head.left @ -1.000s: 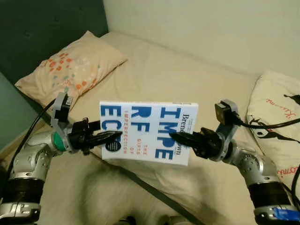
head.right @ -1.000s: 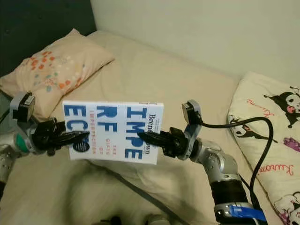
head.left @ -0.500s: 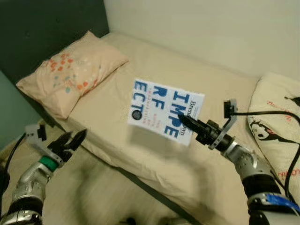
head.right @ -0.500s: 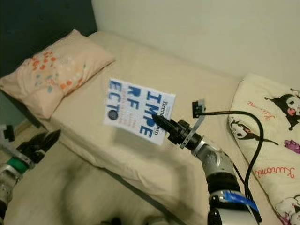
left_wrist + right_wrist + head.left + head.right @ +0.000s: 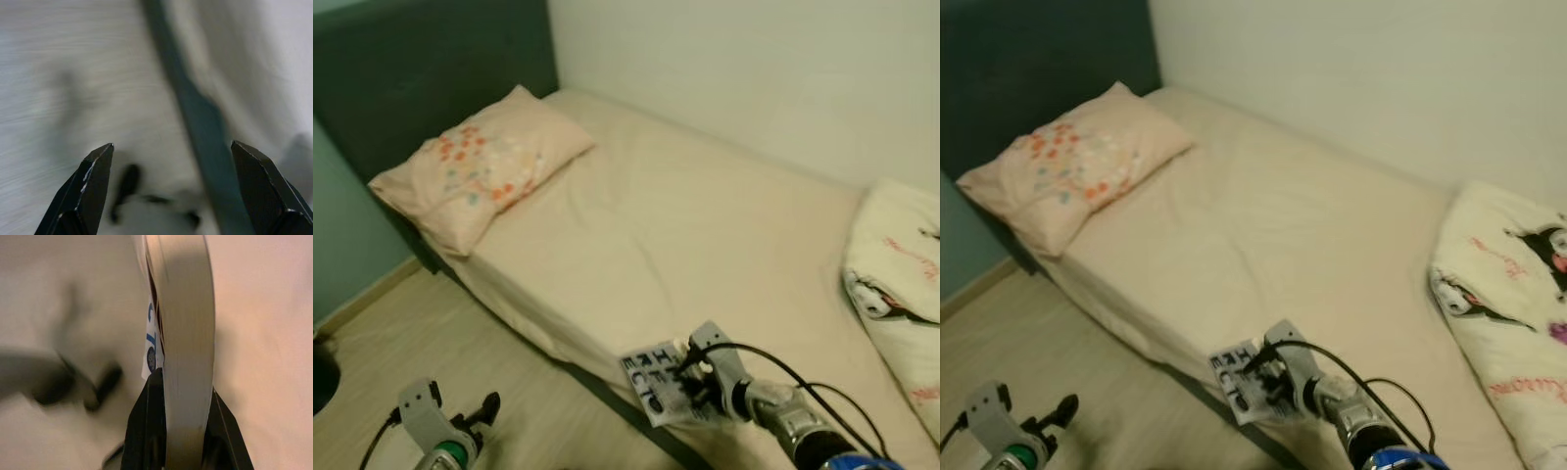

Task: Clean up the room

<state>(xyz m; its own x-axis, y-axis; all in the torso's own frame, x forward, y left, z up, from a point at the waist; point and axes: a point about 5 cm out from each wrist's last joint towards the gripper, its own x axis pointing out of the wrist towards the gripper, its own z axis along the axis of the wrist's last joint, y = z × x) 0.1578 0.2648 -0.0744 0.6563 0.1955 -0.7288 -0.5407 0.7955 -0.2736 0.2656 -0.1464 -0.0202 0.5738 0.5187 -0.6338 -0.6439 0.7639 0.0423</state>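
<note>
Holding the book [image 5: 658, 380] low at six o'clock, over the near edge of the bed [image 5: 705, 225], the right gripper [image 5: 697, 380] has its fingers pinching the volume by its edge. The left gripper [image 5: 484, 409] hangs over the floor [image 5: 401, 333] at seven o'clock, fingers spread and empty. A one-sided pinch lets a book sag, so carrying it level and unhurried seems wise. The pillow [image 5: 480, 166] lies at ten o'clock.
</note>
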